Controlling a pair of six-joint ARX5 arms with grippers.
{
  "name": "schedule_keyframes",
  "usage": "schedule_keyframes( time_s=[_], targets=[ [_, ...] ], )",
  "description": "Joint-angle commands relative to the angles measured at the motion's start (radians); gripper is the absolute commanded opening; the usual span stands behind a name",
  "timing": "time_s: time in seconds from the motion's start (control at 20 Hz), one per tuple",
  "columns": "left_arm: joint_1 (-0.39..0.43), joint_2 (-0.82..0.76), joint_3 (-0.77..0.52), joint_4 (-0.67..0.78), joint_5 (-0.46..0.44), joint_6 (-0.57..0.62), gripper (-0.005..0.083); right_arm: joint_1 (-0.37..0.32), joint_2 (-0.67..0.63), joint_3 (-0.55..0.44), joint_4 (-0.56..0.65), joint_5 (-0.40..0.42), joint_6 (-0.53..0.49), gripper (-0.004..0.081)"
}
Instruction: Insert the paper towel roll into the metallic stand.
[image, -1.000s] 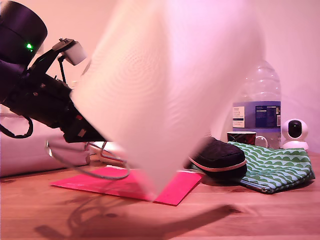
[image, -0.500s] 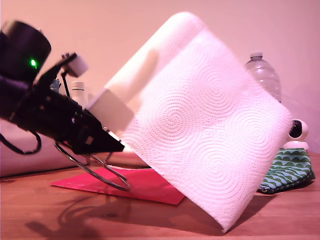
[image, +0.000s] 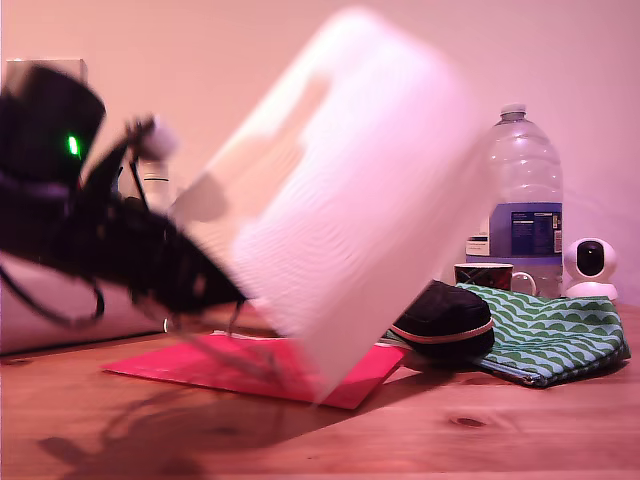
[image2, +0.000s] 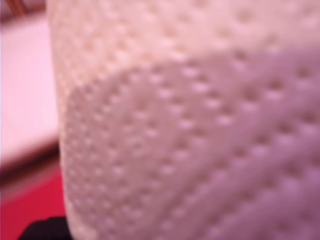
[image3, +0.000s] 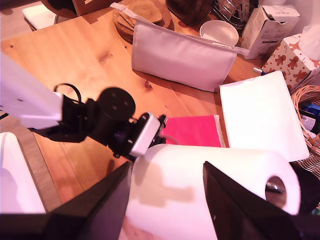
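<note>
The paper towel roll (image: 345, 190) had swung up, uncovering the bottle (image: 522, 195). My first gripper's jaws seemingly held it; my second gripper (image3: 165, 200) gaped. Stand insertion was done.

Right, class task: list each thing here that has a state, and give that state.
paper towel roll: tilted, motion-blurred
my first gripper: shut on the roll's end
my second gripper: open, above the roll
metallic stand: blurred, mostly hidden
water bottle: upright, capped
mug: upright
green cloth: folded, lying flat

Pink-tinted light, heavy motion blur
</note>
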Motion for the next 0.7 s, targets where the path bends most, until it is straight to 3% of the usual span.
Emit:
schedule_keyframes(
  time_s=[0.0, 0.15, 0.65],
  targets=[
    [0.003, 0.013, 0.002, 0.089, 0.011, -0.034, -0.0024, 0.009, -0.012, 0.009, 0.009, 0.001, 0.002, 0.0405],
    [0.004, 0.064, 0.002, 0.167, 0.011, -0.076, -0.0024, 0.009, -0.012, 0.009, 0.009, 0.0, 0.002, 0.0405],
    [0.005, 0.188, 0.002, 0.174, 0.021, -0.081, -0.0024, 0.009, -0.012, 0.009, 0.01, 0.0, 0.002, 0.0405]
  ],
)
